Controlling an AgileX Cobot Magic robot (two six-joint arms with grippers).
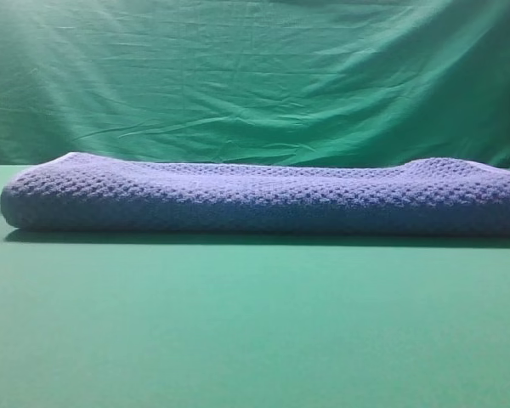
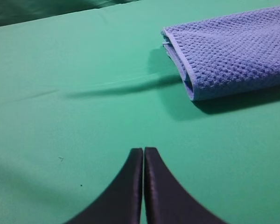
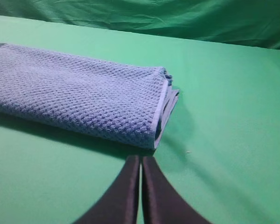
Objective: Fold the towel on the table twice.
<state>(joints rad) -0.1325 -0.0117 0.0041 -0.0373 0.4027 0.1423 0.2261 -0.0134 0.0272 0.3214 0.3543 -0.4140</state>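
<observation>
Already folded, the towel (image 1: pixel 263 197) lay on the table (image 1: pixel 255 323); left gripper (image 2: pixel 143 151) and right gripper (image 3: pixel 141 159) were both closed, empty.

1. From my high view, the towel (image 1: pixel 263 197) lies folded in a thick long bundle across the table (image 1: pixel 255 331). It is the only thing on the surface that blocks a sweep.
2. In front of the towel I see bare green cloth reaching the near edge of the view, open for passage.
3. Behind it a narrow strip of table runs up to the wrinkled backdrop (image 1: pixel 255 76), which walls off the far side.
4. The left gripper (image 2: pixel 143 154), jaws pressed together, has open table ahead; the towel's end sits off to its right, apart.
5. The right gripper (image 3: pixel 141 161), also closed, sits just short of the towel's hemmed corner; open table lies to its right.
</observation>
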